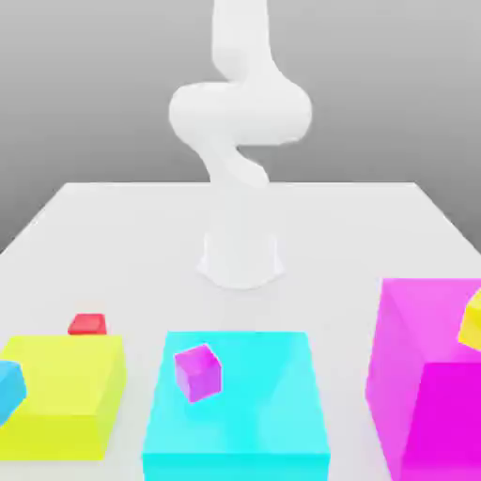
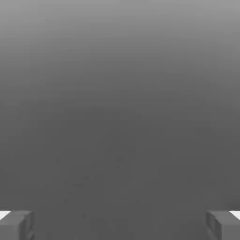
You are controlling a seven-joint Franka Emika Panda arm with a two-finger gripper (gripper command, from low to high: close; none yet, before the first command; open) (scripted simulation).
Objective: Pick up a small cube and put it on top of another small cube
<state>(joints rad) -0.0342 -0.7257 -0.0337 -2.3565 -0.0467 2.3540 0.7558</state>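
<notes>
Red cube (image 1: 87, 324) rests on the white table (image 1: 113, 235), just behind the yellow block (image 1: 66, 395) at the exterior view's left. Magenta cube (image 1: 198, 371) sits tilted on top of the cyan block (image 1: 237, 404). A blue cube (image 1: 9, 390) lies on top of the yellow block; a yellow cube (image 1: 473, 319) sits on the big magenta block (image 1: 423, 385). The arm (image 1: 240, 122) stands folded above its base, behind the blocks. Gripper (image 2: 120, 225): fingers (image 2: 16, 225) spread fully apart, nothing held.
</notes>
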